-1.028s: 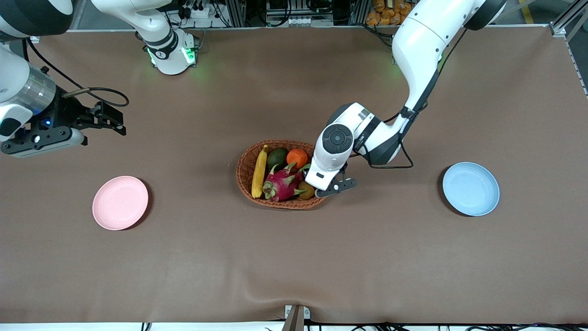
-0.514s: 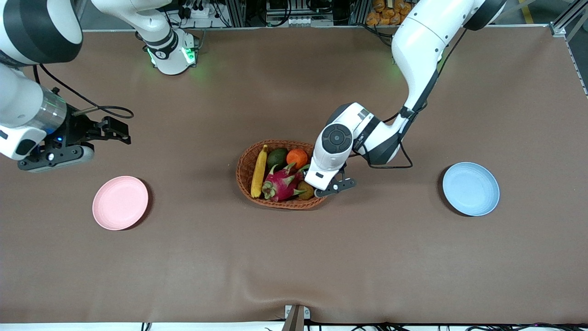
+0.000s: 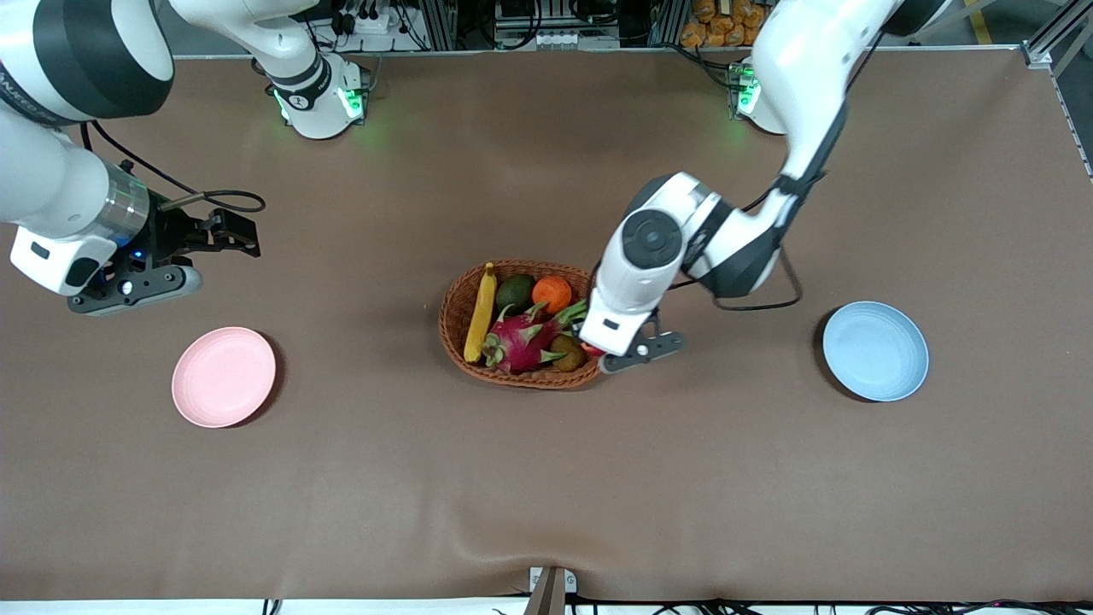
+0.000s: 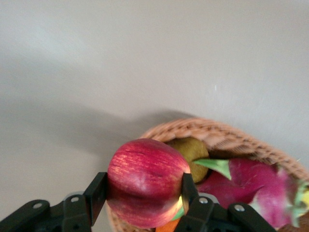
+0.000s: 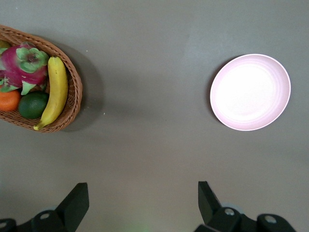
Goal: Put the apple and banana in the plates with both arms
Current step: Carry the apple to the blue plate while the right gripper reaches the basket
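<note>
Wicker basket (image 3: 452, 320) rim: left claw (image 4: 143, 209) grips apple (image 4: 146, 181).

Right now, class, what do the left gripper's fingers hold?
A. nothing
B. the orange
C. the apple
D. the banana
C: in the left wrist view the left gripper is closed on the red apple, lifted over the rim of the wicker basket, while the banana lies in the basket.

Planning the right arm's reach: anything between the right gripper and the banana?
No. The right wrist view shows bare table between the open right gripper and the basket holding the banana.
</note>
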